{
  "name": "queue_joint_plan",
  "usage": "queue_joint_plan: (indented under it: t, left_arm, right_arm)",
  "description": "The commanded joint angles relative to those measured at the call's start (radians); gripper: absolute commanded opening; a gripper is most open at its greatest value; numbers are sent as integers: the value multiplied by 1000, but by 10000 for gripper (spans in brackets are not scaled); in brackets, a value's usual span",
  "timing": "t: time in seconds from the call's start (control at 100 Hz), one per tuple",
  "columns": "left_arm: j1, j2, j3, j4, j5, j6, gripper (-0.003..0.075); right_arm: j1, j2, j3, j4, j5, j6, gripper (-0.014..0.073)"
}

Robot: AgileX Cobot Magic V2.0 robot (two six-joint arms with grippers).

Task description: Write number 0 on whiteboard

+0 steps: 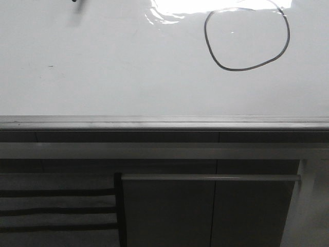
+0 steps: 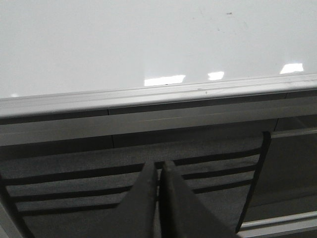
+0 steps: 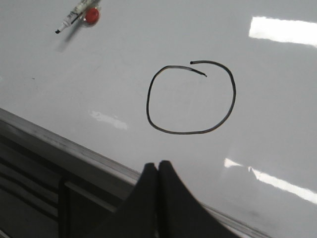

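Observation:
The whiteboard (image 1: 103, 67) is a large glossy white board with a grey metal edge strip (image 1: 164, 122). The number 0 (image 1: 247, 38) is a thin black lopsided loop at the board's far right, just under the glare. It also shows in the right wrist view (image 3: 190, 97), its ends overlapping without quite joining. My right gripper (image 3: 158, 164) is shut and empty, over the board's near edge, short of the loop. My left gripper (image 2: 159, 165) is shut and empty, below the board's edge (image 2: 158, 94) in front of the dark cabinet. Neither gripper shows in the front view.
A marker (image 3: 73, 16) with a black tip lies on the board beside a red cap (image 3: 91, 15), far left of the loop; its tip shows at the front view's top edge (image 1: 75, 1). Dark cabinet panels (image 1: 169, 211) and slats (image 1: 56, 208) stand below the board.

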Motion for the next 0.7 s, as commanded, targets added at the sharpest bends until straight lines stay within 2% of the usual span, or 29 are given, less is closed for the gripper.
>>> queue_joint_plan:
  t: [0.0, 0.06, 0.15, 0.18, 0.23, 0.26, 0.42, 0.69]
  left_arm:
    - [4, 9, 32, -12, -73, -11, -20]
    - [4, 9, 32, -12, -73, -11, -20]
    - [4, 9, 32, -12, -73, -11, -20]
    - [4, 9, 32, -12, -73, -11, -20]
    - [4, 9, 32, -12, -73, -11, -20]
    - [4, 9, 32, -12, -73, -11, -20]
    - [4, 9, 32, -12, -73, -11, -20]
    - [4, 9, 32, -14, -72, -11, -20]
  right_arm:
    - [-16, -5, 11, -88, -77, 5, -69]
    - [-44, -21, 51, -185, -82, 104, -69]
    - [-88, -49, 124, -428, -78, 376, -69]
    - [-105, -59, 153, -459, -78, 466, -69]
    - [-127, -80, 180, -461, -64, 529, -69]
    - [-137, -100, 172, -464, 38, 535, -69]
    - [-155, -219, 177, -462, 265, 533, -69]
    - [-155, -216, 177, -472, 250, 510, -69]
